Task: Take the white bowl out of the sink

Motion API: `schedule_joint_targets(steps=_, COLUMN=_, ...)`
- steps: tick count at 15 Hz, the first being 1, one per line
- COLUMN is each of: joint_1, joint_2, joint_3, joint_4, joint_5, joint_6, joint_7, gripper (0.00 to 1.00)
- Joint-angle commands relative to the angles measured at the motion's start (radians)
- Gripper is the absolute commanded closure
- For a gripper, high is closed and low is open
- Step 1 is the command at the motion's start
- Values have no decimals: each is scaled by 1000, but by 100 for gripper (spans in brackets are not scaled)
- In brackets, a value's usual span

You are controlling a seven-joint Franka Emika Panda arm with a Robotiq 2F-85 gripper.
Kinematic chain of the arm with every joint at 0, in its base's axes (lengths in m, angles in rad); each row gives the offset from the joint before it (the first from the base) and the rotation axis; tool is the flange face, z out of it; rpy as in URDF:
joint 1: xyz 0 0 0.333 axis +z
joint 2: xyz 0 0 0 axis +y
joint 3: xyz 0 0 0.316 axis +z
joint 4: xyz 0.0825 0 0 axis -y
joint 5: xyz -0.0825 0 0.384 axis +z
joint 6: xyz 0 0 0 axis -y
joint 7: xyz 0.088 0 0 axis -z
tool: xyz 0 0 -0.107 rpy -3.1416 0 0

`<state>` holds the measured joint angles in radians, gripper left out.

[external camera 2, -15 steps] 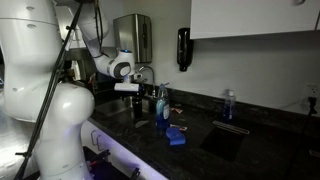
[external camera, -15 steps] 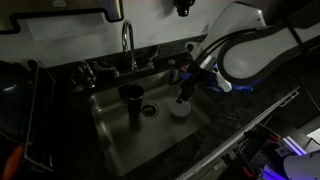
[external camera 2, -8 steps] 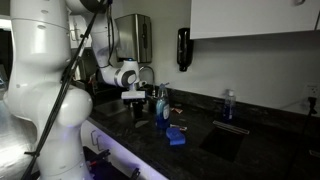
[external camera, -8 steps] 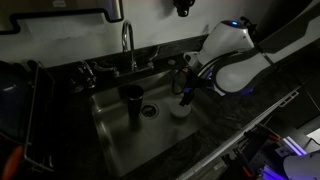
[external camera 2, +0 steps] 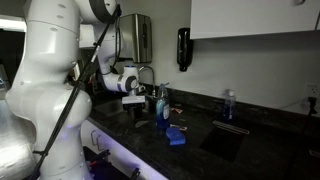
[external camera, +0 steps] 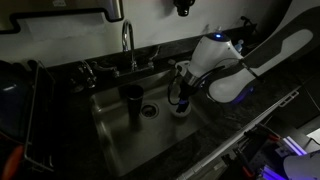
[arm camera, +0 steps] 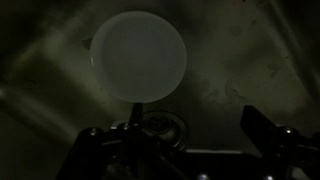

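Our gripper (arm camera: 192, 135) hangs open just above the white bowl (arm camera: 138, 57).
We sit lower in the sink (external camera: 118, 140) than a second ago, jaws spread and empty; the bowl has not shifted, lying close to the basin wall on the arm's side. Past it come the drain (external camera: 150, 110), then the upright dark cup (external camera: 132, 102), apart from it, with bare floor around; the faucet (external camera: 127, 42) stands at the far rim.

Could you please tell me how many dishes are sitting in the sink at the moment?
2: the dark cup stands in the sink beside the drain; the white bowl lies beyond the drain, below the gripper. The arm may hide others.
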<state>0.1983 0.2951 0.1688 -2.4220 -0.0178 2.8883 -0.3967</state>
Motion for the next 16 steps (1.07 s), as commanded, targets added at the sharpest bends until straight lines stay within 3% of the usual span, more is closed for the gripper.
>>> schedule_joint_targets(steps=1, joint_1=-20, joint_2=71, joint_3=8, joint_4=37, joint_5=-74, joint_6=16, joint_7=38, gripper=0)
schedule_joint_targets(steps=5, joint_1=-13, joint_2=117, joint_3=-4, joint_4=46, joint_5=-126, joint_6=15, joint_7=75, gripper=0)
schedule_joint_targets(steps=16, joint_1=86, joint_2=230, joint_3=-96, joint_4=111, joint_5=-281, joint_6=50, joint_7=229, gripper=0)
